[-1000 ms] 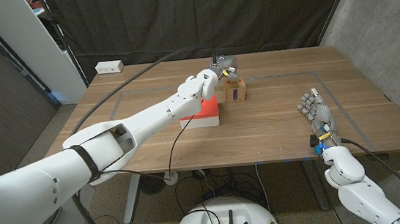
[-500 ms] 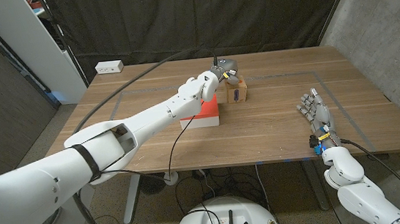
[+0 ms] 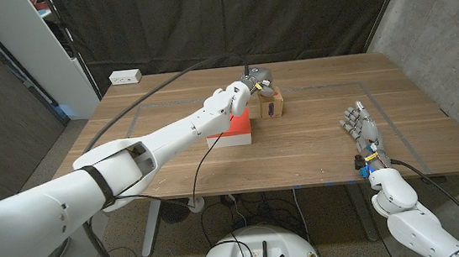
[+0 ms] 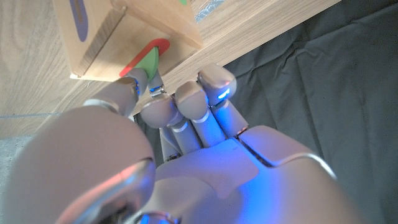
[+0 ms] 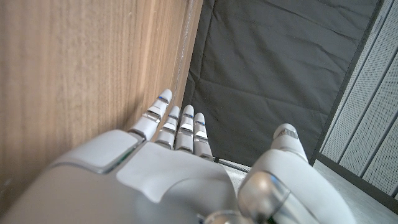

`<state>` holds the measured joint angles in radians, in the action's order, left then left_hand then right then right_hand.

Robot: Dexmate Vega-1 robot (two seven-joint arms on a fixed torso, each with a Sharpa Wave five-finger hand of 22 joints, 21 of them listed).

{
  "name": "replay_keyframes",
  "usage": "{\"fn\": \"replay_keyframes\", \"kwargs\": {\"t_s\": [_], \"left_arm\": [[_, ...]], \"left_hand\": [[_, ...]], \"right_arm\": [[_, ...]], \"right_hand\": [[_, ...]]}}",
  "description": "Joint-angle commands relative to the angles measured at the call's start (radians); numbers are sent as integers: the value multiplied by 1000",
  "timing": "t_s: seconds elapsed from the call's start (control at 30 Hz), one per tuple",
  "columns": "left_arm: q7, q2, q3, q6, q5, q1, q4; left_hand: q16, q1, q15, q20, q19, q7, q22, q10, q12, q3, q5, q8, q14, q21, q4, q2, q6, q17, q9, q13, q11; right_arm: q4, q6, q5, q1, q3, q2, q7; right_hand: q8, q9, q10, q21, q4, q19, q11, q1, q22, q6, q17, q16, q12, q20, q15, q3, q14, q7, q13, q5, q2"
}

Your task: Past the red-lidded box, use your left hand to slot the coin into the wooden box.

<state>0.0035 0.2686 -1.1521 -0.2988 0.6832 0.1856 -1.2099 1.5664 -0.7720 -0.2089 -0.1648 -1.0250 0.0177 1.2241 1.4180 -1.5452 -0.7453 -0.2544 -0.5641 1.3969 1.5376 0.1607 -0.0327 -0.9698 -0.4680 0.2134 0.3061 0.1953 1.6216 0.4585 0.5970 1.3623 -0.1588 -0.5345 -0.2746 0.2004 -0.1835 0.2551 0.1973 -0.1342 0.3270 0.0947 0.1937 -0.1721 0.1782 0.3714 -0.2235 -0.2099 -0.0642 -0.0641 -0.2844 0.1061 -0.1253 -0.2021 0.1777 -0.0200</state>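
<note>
Left hand (image 3: pixel 252 83) pinches a green coin (image 4: pixel 147 62) in its fingers (image 4: pixel 163 107) against the wooden box (image 3: pixel 270 103); right hand (image 3: pixel 363 132) holds nothing, fingers apart.

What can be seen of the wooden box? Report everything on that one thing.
The wooden box is a small light-wood block-shaped box standing upright on the table, just past the red-lidded box and close beside it; whether they touch cannot be told. Its near face bears a purple oblong marking. In the left wrist view the box shows a red-rimmed slot, where the left hand holds a green coin in its fingers, the coin at the slot.
</note>
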Motion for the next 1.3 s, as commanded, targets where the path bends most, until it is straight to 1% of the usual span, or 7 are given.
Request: {"fn": "replay_keyframes", "kwargs": {"t_s": [0.03,0.43,0.57,0.83,1.17,1.27,1.3], "left_arm": [[-1,14,4,-5,3,1,-14],[9,13,11,-1,3,-1,-9],[23,14,14,3,3,0,-11],[54,31,46,9,-6,4,-45],[93,59,98,7,-23,20,-99],[107,72,113,8,-28,31,-120],[109,79,118,8,-31,36,-130]], "left_hand": [[-3,44,1,-45,-11,0,-5,-2,-2,14,10,19,2,-15,-2,-27,9,-4,-6,-5,10],[-9,89,0,-45,-20,-2,-8,0,-4,15,19,56,0,-29,1,-49,15,-3,-14,-8,11],[-10,95,0,-47,-24,-4,-4,-3,-4,9,21,66,0,-30,3,-47,14,-3,-15,-5,11],[-10,106,0,-46,-22,-6,-3,-2,-3,-8,22,84,2,-35,4,-35,4,-7,-15,-7,12],[-7,121,0,-46,-21,-5,-3,-5,-4,-24,24,106,4,-35,6,-26,-3,-19,-13,-3,14],[-7,121,0,-47,-10,-6,-16,-10,3,-28,24,113,1,-45,10,-26,-3,-27,-12,-7,14],[-12,119,0,-47,-4,-7,-38,-19,14,-23,26,117,-4,-56,13,-27,-4,-27,-11,-18,13]], "right_arm": [[12,-7,-22,1,-3,-7,-12],[10,-10,-21,-6,-6,-7,-9],[10,-11,-18,-7,-5,-4,-10],[0,-6,-17,-16,-7,-3,-3],[-5,-6,-22,-29,-9,0,-7],[-9,-2,-26,-33,-11,1,-6],[-11,0,-26,-35,-11,1,-5]], "right_hand": [[-1,-6,-1,4,-7,10,3,5,-3,6,-1,-8,4,-2,0,-3,11,1,-3,-2,-8],[-1,-6,-1,4,-8,11,2,6,-3,7,-1,-8,4,-3,-4,-2,11,0,-3,-2,-8],[-1,-6,1,4,-8,12,3,6,-3,6,-1,-8,4,-3,-4,-2,12,0,-3,-2,-8],[-1,-6,1,3,-8,12,-2,7,-3,6,-1,-9,4,-3,-2,-2,14,2,-3,-2,-9],[-2,-6,1,3,-8,13,1,8,-3,5,-1,-9,4,-4,-2,-2,13,2,-3,-2,-10],[-2,-6,2,3,-8,14,0,8,-3,5,-1,-9,4,-4,-4,-2,14,3,-3,-2,-10],[-2,-6,2,3,-8,14,0,8,-3,5,-1,-9,3,-4,-1,-2,14,3,-3,-2,-10]]}}
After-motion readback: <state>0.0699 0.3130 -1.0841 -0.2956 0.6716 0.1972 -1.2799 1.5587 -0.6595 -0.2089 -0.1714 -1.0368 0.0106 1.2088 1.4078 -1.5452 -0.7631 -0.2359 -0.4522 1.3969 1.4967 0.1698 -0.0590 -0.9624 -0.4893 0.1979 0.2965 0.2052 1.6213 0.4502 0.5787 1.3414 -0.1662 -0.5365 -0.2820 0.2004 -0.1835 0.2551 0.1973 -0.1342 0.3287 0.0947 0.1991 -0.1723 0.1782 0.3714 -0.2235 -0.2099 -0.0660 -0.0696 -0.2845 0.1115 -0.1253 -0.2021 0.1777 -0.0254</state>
